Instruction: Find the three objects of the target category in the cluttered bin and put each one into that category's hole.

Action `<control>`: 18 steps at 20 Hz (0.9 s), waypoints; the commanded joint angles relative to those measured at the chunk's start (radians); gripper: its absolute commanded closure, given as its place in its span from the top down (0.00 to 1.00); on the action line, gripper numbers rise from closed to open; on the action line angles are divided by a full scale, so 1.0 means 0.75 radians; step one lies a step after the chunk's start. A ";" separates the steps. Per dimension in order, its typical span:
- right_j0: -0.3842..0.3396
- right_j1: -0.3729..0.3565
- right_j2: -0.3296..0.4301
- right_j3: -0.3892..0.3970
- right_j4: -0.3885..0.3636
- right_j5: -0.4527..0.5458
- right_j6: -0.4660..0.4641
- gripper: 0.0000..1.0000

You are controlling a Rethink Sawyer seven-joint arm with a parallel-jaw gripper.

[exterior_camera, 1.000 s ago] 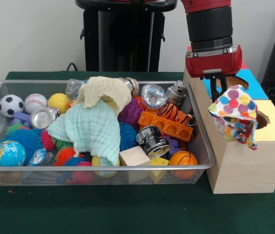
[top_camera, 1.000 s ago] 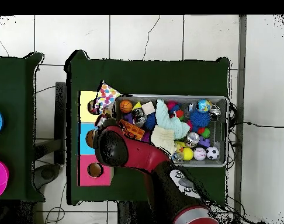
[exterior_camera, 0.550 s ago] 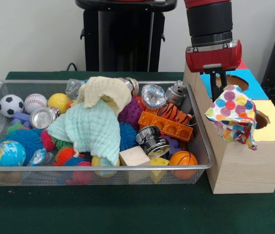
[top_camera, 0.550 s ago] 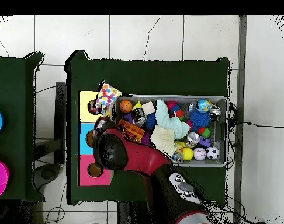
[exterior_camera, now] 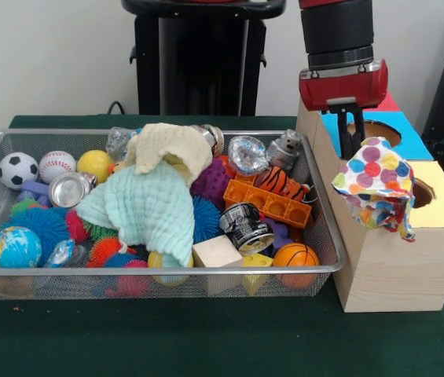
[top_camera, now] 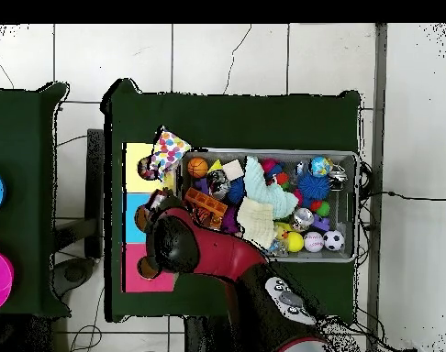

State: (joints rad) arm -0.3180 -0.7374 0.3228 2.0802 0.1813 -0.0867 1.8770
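Green-clothed worktop (exterior_camera: 206,338), pale wall behind, wire bin (exterior_camera: 316,271) packed w/ balls, cans, blocks and two more cloths. Wooden sorting box (exterior_camera: 398,271) sits just beside the bin's end, w/ yellow, blue and red tops.

Change over the last sec: my pincer (exterior_camera: 349,140) has lifted up and back off the polka-dot cloth (exterior_camera: 375,196), now hanging over the blue section w/ nothing in it. Looks clear of the fabric, though the prongs are thin and dark so I can't swear to the gap. The cloth settled slightly as my still-shut fingers moved away but hasn't dropped through. It lies draped over the yellow section's near corner, partly covering the yellow hole (exterior_camera: 422,192), w/ a fold hanging down the box's front face. Overhead agrees: cloth bunched at the yellow end, part over the edge.

Meaning, as I judge it: first item delivered but not properly in. Probably needs a poke down or regrasp before it counts. Risk is it slides off the front.

Left in the bin: mint cloth (exterior_camera: 147,208) and cream cloth (exterior_camera: 170,149) on top of it, both on the pile, easy to reach.
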 commanded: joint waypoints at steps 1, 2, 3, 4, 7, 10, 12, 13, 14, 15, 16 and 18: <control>-0.006 0.049 0.005 0.018 0.038 -0.062 0.324 0.00; -0.003 0.048 -0.008 0.016 0.040 -0.060 0.319 0.00; -0.004 0.050 -0.015 0.019 0.037 -0.063 0.317 0.00; -0.004 0.051 -0.023 0.020 0.035 -0.065 0.314 0.00; 0.004 0.037 -0.056 0.030 0.038 -0.053 0.307 0.00; 0.004 0.023 -0.070 0.030 0.035 -0.039 0.296 0.00; 0.007 0.015 -0.085 0.025 0.034 -0.027 0.286 0.00; 0.009 0.009 -0.095 0.023 0.033 -0.019 0.279 0.00; 0.005 0.005 -0.099 0.025 0.029 -0.013 0.274 0.00; 0.000 0.001 -0.100 0.027 0.026 -0.008 0.271 0.00; -0.005 -0.001 -0.101 0.029 0.021 -0.006 0.269 0.00; -0.016 -0.004 -0.097 0.031 0.013 -0.001 0.263 0.00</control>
State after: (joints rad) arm -0.3177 -0.7396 0.2703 2.0811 0.1815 -0.0867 1.8770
